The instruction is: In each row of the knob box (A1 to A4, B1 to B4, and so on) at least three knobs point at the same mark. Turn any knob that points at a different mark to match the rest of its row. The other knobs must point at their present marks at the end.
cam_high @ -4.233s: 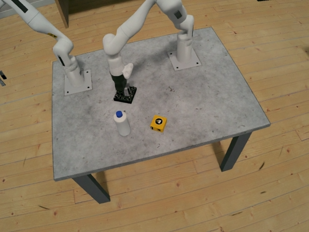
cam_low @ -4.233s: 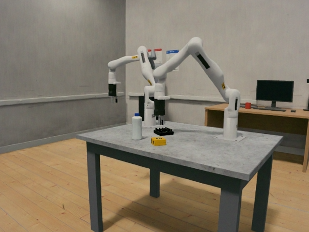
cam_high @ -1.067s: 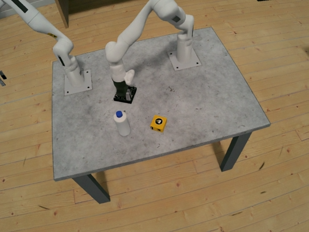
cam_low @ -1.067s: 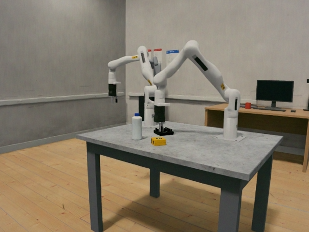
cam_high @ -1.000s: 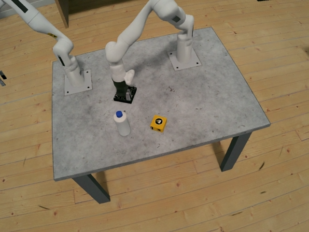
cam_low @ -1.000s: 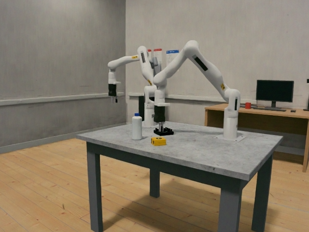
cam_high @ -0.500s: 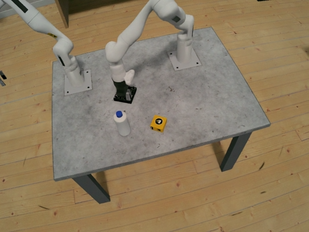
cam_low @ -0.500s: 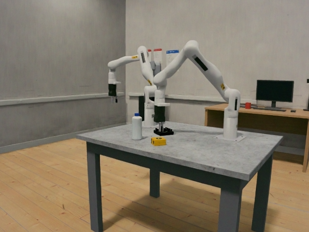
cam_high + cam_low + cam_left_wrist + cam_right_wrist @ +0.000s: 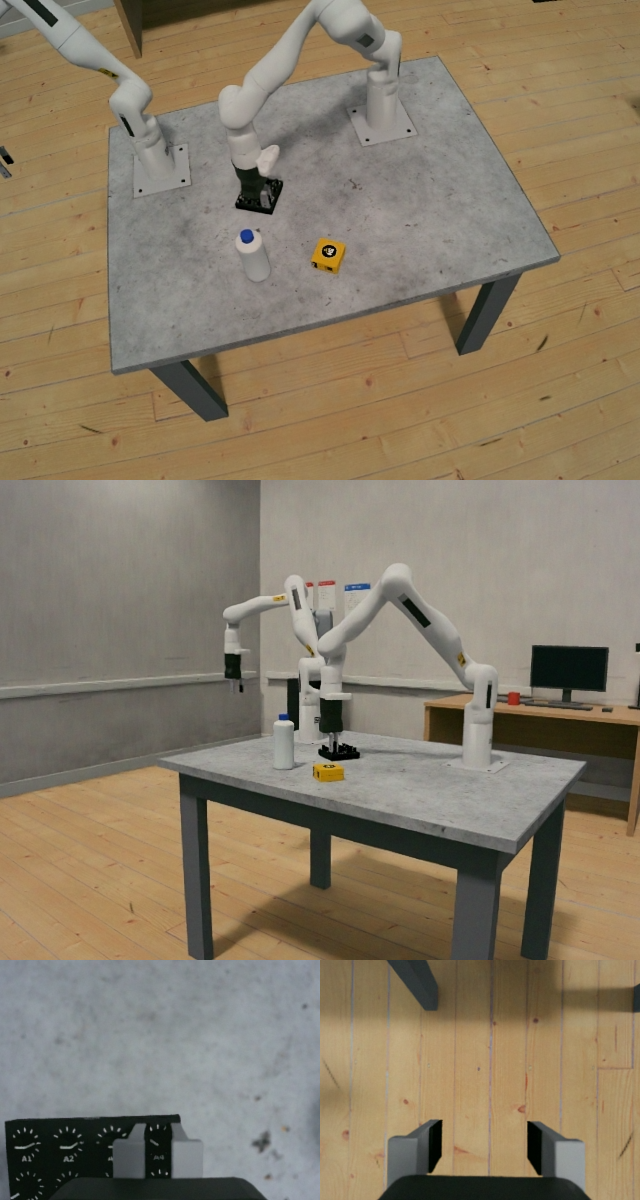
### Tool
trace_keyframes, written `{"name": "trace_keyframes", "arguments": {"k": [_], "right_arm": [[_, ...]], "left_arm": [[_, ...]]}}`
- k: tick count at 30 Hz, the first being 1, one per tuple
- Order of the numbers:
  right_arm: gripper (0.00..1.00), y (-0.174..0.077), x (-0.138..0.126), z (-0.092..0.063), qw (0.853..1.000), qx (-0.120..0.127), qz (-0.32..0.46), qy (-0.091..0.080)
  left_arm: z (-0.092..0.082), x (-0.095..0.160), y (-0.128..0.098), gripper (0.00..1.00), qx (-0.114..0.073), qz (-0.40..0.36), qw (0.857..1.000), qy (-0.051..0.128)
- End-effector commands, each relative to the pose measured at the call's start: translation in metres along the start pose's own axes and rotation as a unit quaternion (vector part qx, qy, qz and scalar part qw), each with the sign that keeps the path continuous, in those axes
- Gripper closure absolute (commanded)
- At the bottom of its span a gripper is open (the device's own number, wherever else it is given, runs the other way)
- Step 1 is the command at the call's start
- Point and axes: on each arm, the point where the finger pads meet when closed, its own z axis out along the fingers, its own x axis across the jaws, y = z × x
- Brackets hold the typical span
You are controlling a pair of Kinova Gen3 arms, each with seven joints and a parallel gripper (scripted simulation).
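Left claw (image 9: pixel 264 197) (image 9: pixel 334 747) (image 9: pixel 158 1141), narrowed, straddles knob A4 (image 9: pixel 154 1143) at bottom of wrist frame; cannot tell if fingers grip it. A4's white line slants; those on A1 (image 9: pixel 24 1147), A2 (image 9: pixel 68 1147) run nearly level. Knob box (image 9: pixel 254 208) (image 9: pixel 339 757) (image 9: pixel 65 1125) on worktop (image 9: pixel 392 206) (image 9: pixel 413 790), left of centre in top view. Right claw (image 9: pixel 5 162) (image 9: pixel 236 688) (image 9: pixel 485 1147) open, upper left of exterior view.
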Motion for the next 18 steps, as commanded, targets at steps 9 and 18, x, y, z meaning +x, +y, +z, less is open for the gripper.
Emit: {"name": "trace_keyframes", "arguments": {"k": [9, 18], "right_arm": [[0.0, 0.0004, 0.0001, -0.0008, 1.0, -0.001, 0.0, 0.0], [0.0, 0.0004, 0.0001, -0.0008, 1.0, -0.001, 0.0, 0.0]], "left_arm": [[-0.0008, 0.0005, 0.0003, 0.7, 0.0, 0.048, 0.999, 0.001], [-0.0008, 0.0005, 0.0003, 0.7, 0.0, 0.111, 0.994, 0.001]]}}
